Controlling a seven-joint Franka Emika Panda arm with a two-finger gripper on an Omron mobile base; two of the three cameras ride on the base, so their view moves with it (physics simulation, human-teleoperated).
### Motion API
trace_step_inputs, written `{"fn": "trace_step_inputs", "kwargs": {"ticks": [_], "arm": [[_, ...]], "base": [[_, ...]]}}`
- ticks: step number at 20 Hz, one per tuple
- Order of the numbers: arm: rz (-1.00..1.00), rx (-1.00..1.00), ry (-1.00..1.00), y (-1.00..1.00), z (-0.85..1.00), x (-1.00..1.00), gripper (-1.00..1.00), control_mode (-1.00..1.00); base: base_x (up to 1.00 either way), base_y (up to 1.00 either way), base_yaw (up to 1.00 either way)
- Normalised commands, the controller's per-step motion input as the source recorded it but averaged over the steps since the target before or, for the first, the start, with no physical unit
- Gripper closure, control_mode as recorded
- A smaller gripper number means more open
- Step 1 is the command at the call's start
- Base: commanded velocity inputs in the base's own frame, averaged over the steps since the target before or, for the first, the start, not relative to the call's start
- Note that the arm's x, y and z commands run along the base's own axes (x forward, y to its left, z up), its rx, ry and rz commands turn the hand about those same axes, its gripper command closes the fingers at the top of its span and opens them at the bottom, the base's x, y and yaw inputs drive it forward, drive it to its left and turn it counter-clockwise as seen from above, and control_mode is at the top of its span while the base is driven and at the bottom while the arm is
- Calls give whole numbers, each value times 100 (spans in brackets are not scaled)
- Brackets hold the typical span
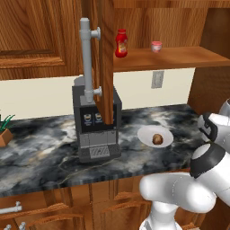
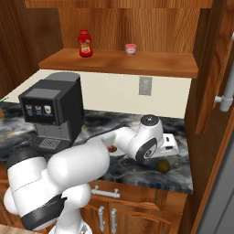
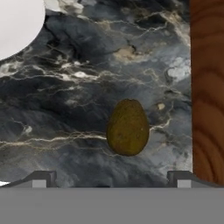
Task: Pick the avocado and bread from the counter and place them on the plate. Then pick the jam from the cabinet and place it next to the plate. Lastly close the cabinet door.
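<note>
Left base view
- plate [image 1: 146, 133]: right of centre on the counter [image 1: 40, 148], just right of the coffee machine [image 1: 96, 128].
- bread [image 1: 157, 139]: already lying on the plate.
- jam [image 1: 156, 46]: upper right, on the shelf of the open cabinet [image 1: 179, 56], well apart from the red bottle [image 1: 121, 43].
- cabinet door [image 1: 106, 58]: swung open, edge-on at upper centre, its bar handle [image 1: 86, 58] facing left.

Right base view
- avocado [image 2: 163, 166]: lower right of centre, on the counter near its front edge, just beside the arm's white wrist.
- arm: reaches low across the middle of the frame toward the avocado.
- jam: top centre on the shelf.

Hand view
- gripper [image 3: 111, 179]: fingertips at the bottom edge, jaws spread wide, holding nothing.
- avocado: centre right, lying on the marble between the two fingertips' lines but nearer the right one, not touched.
- plate: white arc in the upper left corner, well apart from the avocado.

Step in hand
- judgement: bread looks done; the avocado pick is under way.
- next move: shift slightly toward the avocado to centre it, lower until the fingertips straddle it, then close.
</note>
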Motion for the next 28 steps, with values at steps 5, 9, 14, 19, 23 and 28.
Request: {"fn": "trace_step_inputs", "kwargs": {"ticks": [5,9,14,19,23,28], "arm": [[0,3,19,0,0,0,-100,-100],[0,3,9,0,0,0,-100,-100],[0,5,1,0,-6,0,-100,-100],[0,5,0,0,-12,0,-100,-100],[0,1,0,0,-12,0,-100,-100],[0,0,0,0,-10,5,-100,-100]], "base": [[0,0,0],[0,0,0],[0,0,0],[0,0,0],[0,0,0],[0,0,0]]}}
